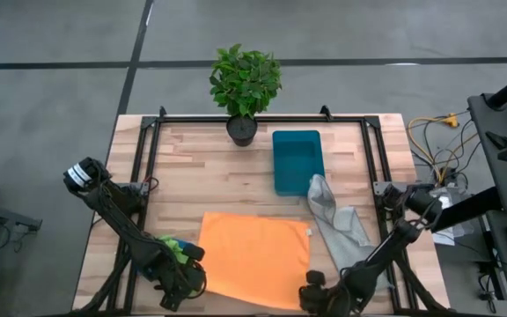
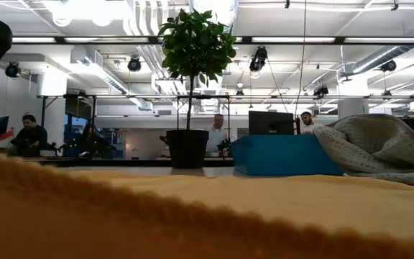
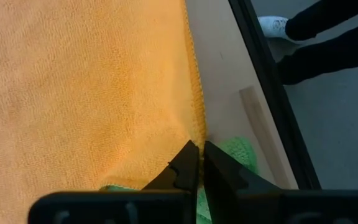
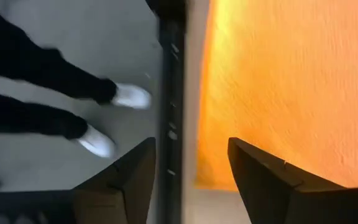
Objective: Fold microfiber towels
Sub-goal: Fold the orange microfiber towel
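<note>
You have no readable writing, brand or label anywhere on the table. The orange towel (image 1: 255, 257) lies spread flat at the near middle of the wooden table (image 1: 192, 176). Your left gripper (image 3: 197, 155) sits at the towel's near left corner with its fingers pressed together at the cloth's hem; you cannot tell whether the edge is actually pinched between them. The lime green towel (image 1: 176, 249) is bunched just beside that corner, mostly hidden under the left arm, and only a small patch of it shows. Your right gripper (image 4: 191, 165) hangs over the near right corner of the orange towel, at the table's front rail, its fingers about half open, closing, and holding nothing yet. The pale grey towel (image 1: 334, 218) lies crumpled to the right, one end draped against the teal plastic bin (image 1: 297, 160). A potted plant (image 1: 245, 88) stands at the far edge. In the low view the orange towel fills the foreground and the fingers of both grippers are out of frame.
</note>
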`<state>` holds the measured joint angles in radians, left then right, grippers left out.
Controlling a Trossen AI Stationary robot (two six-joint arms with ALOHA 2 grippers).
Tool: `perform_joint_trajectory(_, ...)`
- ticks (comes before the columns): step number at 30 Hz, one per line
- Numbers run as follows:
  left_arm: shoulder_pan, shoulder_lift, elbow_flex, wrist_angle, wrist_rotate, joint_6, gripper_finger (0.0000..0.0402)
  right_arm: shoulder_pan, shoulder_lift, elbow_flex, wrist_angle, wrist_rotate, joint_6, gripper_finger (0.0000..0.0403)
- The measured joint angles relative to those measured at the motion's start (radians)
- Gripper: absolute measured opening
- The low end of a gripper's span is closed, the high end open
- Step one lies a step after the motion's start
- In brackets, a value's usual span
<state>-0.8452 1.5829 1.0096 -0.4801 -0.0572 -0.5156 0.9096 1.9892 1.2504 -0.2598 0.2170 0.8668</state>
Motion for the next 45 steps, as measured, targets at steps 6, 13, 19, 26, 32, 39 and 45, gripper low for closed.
perform_joint_trajectory(6, 0.0, 0.0, 0.0, 0.001, 0.001, -0.001, 0.0, 0.0, 0.096, 0.172, -0.418, 0.001, 0.038, 0.0124)
perform_joint_trajectory(13, 0.0, -0.008, 0.0, -0.002, 0.003, -0.001, 0.0, 0.004, 0.078, 0.252, -0.439, 0.07, -0.053, 0.0015)
perform_joint_trajectory(19, 0.002, -0.011, -0.001, -0.003, 0.037, -0.002, 0.0, 0.008, 0.051, 0.248, -0.437, 0.048, -0.034, 0.0009)
perform_joint_trajectory(26, 0.004, -0.011, -0.001, -0.018, 0.131, 0.003, 0.0, 0.008, 0.039, 0.232, -0.399, -0.012, 0.009, 0.0009)
perform_joint_trajectory(32, 0.025, -0.046, -0.002, -0.061, 0.092, 0.008, 0.0, 0.008, -0.038, 0.131, -0.297, -0.005, 0.114, 0.0009)
perform_joint_trajectory(39, 0.073, -0.136, -0.021, -0.113, 0.003, 0.1, 0.0, -0.01, -0.228, -0.079, -0.215, 0.059, 0.239, 0.0009)
perform_joint_trajectory(45, 0.184, -0.227, -0.135, -0.105, -0.003, 0.112, 0.0, -0.08, -0.382, -0.247, -0.194, 0.06, 0.26, 0.0009)
